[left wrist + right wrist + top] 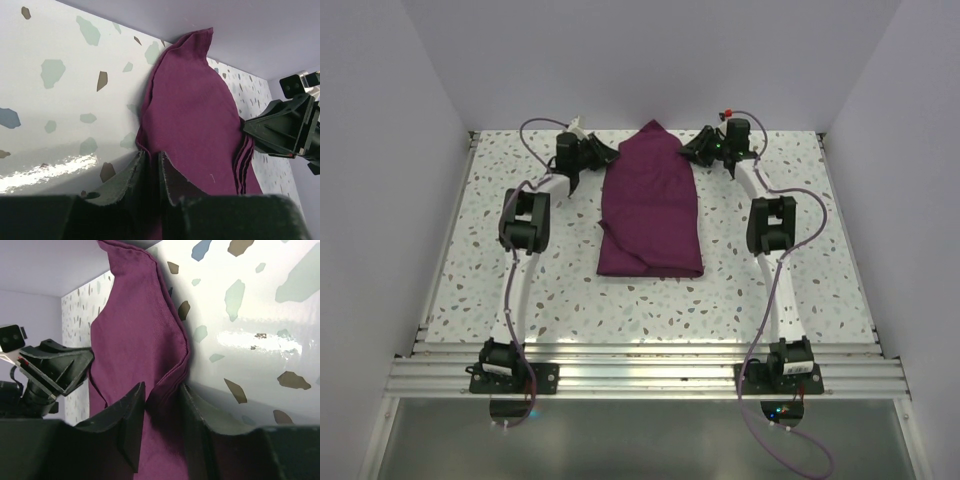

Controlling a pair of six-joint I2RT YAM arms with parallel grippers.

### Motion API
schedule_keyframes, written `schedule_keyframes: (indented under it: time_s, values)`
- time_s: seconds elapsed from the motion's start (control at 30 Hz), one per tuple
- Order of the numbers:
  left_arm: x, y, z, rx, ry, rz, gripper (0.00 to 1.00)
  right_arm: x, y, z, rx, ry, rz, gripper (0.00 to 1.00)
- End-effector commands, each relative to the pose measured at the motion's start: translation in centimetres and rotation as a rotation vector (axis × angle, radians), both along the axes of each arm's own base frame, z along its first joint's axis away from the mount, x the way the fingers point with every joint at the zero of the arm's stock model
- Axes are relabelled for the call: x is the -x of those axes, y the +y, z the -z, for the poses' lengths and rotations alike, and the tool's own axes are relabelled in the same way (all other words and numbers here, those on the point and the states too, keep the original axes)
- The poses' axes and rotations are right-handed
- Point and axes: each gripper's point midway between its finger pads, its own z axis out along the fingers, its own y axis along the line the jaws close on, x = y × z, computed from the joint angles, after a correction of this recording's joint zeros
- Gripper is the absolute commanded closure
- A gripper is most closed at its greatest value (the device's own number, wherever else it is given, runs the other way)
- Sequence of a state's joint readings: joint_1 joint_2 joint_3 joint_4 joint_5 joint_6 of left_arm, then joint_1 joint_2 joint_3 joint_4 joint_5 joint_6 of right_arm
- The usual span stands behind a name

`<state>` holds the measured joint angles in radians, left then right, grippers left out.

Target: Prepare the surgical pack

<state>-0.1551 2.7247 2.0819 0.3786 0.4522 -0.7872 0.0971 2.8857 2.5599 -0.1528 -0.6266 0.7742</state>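
Maroon cloth (650, 210) lies folded in the middle of the speckled table (780, 270), slightly above frame centre in the top view. It forms a long bundle, with a wide, square near end and a far end that narrows to a raised peak near the back wall. The lower left corner shows stacked layers. Whatever is inside the folds is hidden.

Left gripper (592, 152) is in the upper left part of the frame, at the cloth's left edge near the far end, with its arm stretched up from the bottom-left base. In the left wrist view the two dark fingers (135, 172) stand almost together at bottom centre. The cloth edge runs into the narrow gap between them, so they are pinching the cloth hem.

Right gripper (698, 150) mirrors it in the upper right, at the cloth's right edge near the peak. In the right wrist view the fingers (127, 415) stand a bit wider apart, with a raised ridge of purple fabric filling the space between them. They are nipping a fold of the cloth edge.

Each wrist camera sees the other gripper across the cloth, close against the opposite edge. Between the two grips the cloth bulges slightly, and several layer edges show on its right side in the left wrist view.
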Motion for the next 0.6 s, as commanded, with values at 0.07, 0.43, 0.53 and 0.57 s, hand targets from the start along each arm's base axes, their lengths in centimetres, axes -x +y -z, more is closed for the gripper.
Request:
schedule_keyframes:
  time_s: [0.07, 0.43, 0.53, 0.57]
  values:
    - [-0.5, 0.7, -3.4, 0.092, -0.006, 0.017, 0.85, 0.5, 0.9, 0.6, -0.057, 0.096, 0.032, 0.81]
    - [2.1, 0.2, -12.1, 0.161, -0.038, 0.098, 1.00, 2.7, 1.6, -9.1, -0.117, 0.054, -0.031, 1.00]
    - [4.1, 0.1, -12.4, 0.163, 0.008, 0.115, 1.00, 4.3, 1.3, -9.8, -0.102, 0.100, -0.039, 1.00]
    - [4.8, 0.0, -12.3, 0.166, 0.024, 0.129, 1.00, 4.8, 1.3, -10.1, -0.089, 0.100, -0.045, 1.00]
